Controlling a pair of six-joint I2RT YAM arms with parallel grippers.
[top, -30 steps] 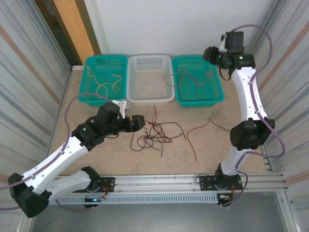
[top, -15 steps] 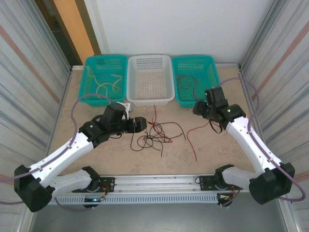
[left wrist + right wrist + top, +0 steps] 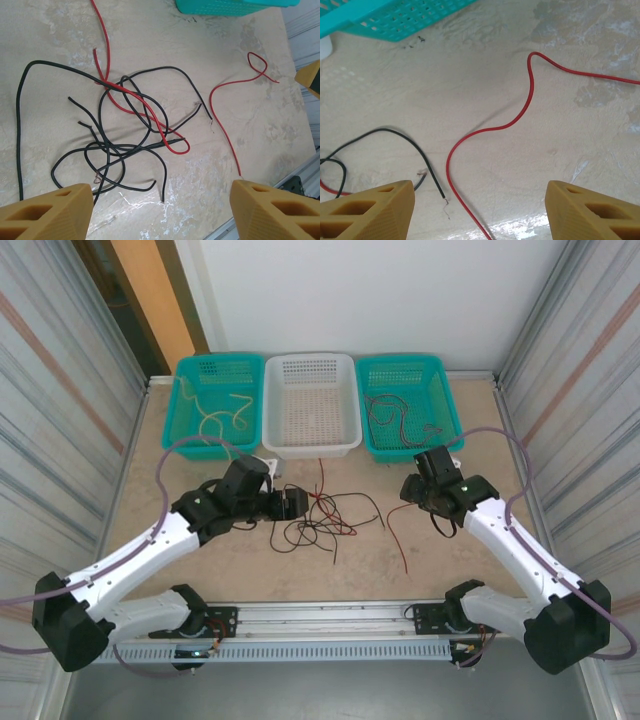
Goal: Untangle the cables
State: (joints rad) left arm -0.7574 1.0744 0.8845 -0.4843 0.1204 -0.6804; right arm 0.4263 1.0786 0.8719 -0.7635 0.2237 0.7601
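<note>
A tangle of black and red cables (image 3: 322, 518) lies on the table in the middle, spread wide below the camera in the left wrist view (image 3: 125, 130). My left gripper (image 3: 293, 505) hovers at the tangle's left edge, open and empty (image 3: 162, 210). To the right of the tangle lies a loose red cable (image 3: 400, 525), apart from it. It curves between the open fingers of my right gripper (image 3: 480, 210), beside a black cable end (image 3: 432, 182). My right gripper (image 3: 408, 490) hangs just above that red cable, holding nothing.
Three baskets line the back. The left teal basket (image 3: 185, 435) holds pale yellow cables (image 3: 222, 412). The white basket (image 3: 310, 445) stands in the middle. The right teal basket (image 3: 448, 410) holds dark and red cables (image 3: 400, 418). A metal rail (image 3: 330, 618) runs along the near edge, and corrugated walls stand on both sides.
My right arm swung down from above the right basket to low over the loose red cable, its jaws widening. My left gripper edged right toward the tangle.
</note>
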